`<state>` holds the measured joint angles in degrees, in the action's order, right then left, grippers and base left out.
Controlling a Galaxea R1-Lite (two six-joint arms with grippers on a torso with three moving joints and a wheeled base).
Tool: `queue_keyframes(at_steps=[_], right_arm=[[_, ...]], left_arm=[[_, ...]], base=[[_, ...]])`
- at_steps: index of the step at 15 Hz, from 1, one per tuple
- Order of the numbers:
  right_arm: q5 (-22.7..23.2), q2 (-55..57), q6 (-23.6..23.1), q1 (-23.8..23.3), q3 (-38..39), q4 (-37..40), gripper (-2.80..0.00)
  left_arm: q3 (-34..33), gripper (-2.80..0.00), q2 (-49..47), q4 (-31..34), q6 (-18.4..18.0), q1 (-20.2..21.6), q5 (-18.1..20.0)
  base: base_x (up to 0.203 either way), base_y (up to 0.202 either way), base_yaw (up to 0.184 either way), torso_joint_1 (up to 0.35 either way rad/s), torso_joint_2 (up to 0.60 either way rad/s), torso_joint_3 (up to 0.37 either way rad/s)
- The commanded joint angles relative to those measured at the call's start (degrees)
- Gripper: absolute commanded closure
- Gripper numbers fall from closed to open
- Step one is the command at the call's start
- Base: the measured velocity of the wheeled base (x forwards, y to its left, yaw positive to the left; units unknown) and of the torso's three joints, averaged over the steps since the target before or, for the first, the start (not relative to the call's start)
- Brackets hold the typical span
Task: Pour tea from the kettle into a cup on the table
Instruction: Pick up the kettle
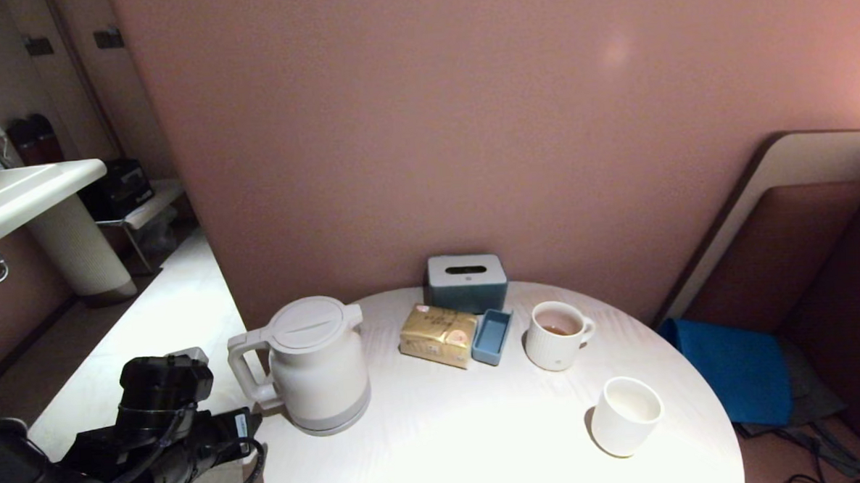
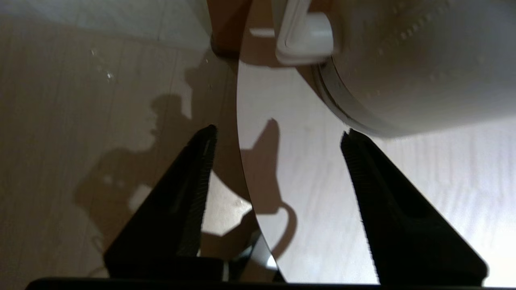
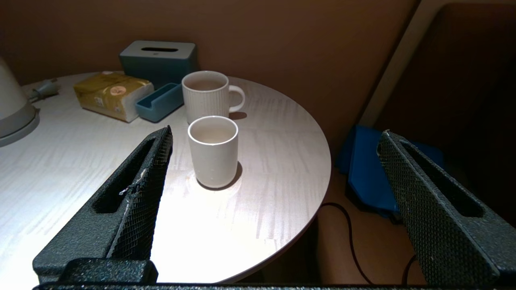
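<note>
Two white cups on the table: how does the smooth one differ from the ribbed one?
The cup has plain smooth walls; the ribbed mug has vertical grooves. The cup has no handle; the mug has a loop handle. The cup sits nearer the table front edge; the mug stands further back, beside the blue tray. The mug's liquid looks reddish-brown; the cup's contents look pale, hard to judge. Both are white and upright.
</note>
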<state>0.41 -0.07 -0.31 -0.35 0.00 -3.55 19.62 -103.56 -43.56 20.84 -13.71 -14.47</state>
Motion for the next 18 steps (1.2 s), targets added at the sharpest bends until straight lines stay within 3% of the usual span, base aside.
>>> queue_keyframes(at_steps=[1, 5, 10, 15, 18], right_arm=[[0.0, 0.1, 0.0, 0.0, 0.0, -0.1, -2.80], [0.0, 0.1, 0.0, 0.0, 0.0, -0.1, -2.80], [0.0, 0.1, 0.0, 0.0, 0.0, -0.1, -2.80], [0.0, 0.1, 0.0, 0.0, 0.0, -0.1, -2.80], [0.0, 0.1, 0.0, 0.0, 0.0, -0.1, -2.80]], left_arm=[[-0.7, -2.80, -4.9, -6.5, -0.9, 0.8, -0.4], [-2.3, -2.80, -7.7, -18.3, -4.0, 3.6, -0.7], [-2.8, -2.80, -12.0, -24.9, -6.2, 5.3, -0.7], [-2.9, -2.80, -19.4, -38.1, -9.2, 5.6, -0.6], [-1.9, -2.80, -19.4, -38.8, -9.8, 5.6, -0.6]], base=[[0.000, 0.000, 0.000, 0.000, 0.00, 0.000], [0.000, 0.000, 0.000, 0.000, 0.00, 0.000], [0.000, 0.000, 0.000, 0.000, 0.00, 0.000], [0.000, 0.000, 0.000, 0.000, 0.00, 0.000], [0.000, 0.000, 0.000, 0.000, 0.00, 0.000]])
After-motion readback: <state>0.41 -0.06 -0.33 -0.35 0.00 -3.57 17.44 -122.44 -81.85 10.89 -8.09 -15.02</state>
